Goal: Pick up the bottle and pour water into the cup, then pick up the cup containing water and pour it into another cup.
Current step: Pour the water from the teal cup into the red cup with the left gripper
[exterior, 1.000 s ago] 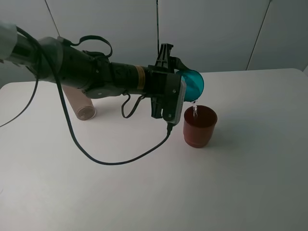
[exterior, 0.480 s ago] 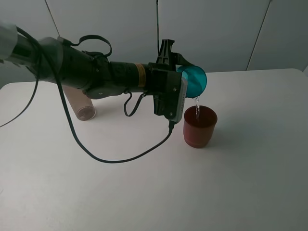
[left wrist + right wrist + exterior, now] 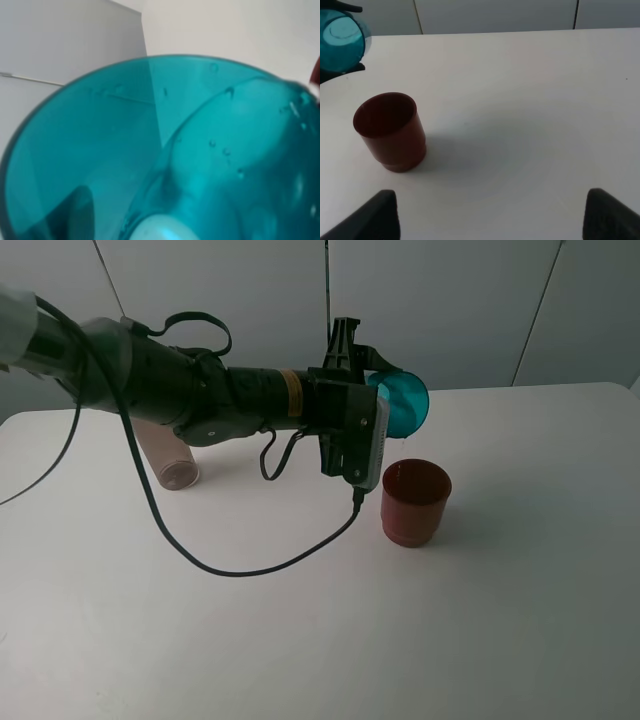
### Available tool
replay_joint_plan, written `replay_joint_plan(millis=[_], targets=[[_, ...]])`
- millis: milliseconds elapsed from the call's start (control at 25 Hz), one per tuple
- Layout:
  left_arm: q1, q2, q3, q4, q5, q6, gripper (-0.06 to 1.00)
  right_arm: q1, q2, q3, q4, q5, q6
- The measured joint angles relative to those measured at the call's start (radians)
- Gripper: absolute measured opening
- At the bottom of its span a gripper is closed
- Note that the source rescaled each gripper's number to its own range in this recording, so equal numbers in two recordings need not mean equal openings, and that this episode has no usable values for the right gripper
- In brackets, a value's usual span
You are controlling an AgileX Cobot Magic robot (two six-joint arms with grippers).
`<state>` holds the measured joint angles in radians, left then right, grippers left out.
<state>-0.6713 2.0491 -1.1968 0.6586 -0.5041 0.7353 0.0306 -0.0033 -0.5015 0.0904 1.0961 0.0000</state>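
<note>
Since the left gripper point(image 3: 383, 405) has its jaws clamped on the translucent teal plastic tumbler point(image 3: 405, 406), that tumbler hangs tipped on its side just above and behind the squat opaque red-brown plastic cup point(image 3: 415, 502), not touching it. The red cup stands upright on the white table point(image 3: 520, 600), with plain tabletop stretching right of it and in front of it, and the table's back edge not far behind. Left of the red cup a black cable point(image 3: 230, 571) loops onto the table, and well beyond that the clear grey-brown tinted plastic bottle point(image 3: 168, 460) sits half hidden behind the arm. Only the right wrist view shows the right gripper point(image 3: 490, 216): fingertips point(image 3: 384, 215) spread wide, holding nothing, red cup ahead. The left wrist view is basically all teal wall, with droplets the high camera misses.
</note>
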Motion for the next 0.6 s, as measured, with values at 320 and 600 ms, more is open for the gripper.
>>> replay_joint_plan(millis=[320,600], targets=[[-0.009,0.004,-0.002,-0.001,-0.008,0.091,0.24,0.0,0.0,0.0,0.0,0.0,0.0],[-0.021,0.048,-0.032,-0.004,-0.005,0.108,0.24,0.0,0.0,0.0,0.0,0.0,0.0]])
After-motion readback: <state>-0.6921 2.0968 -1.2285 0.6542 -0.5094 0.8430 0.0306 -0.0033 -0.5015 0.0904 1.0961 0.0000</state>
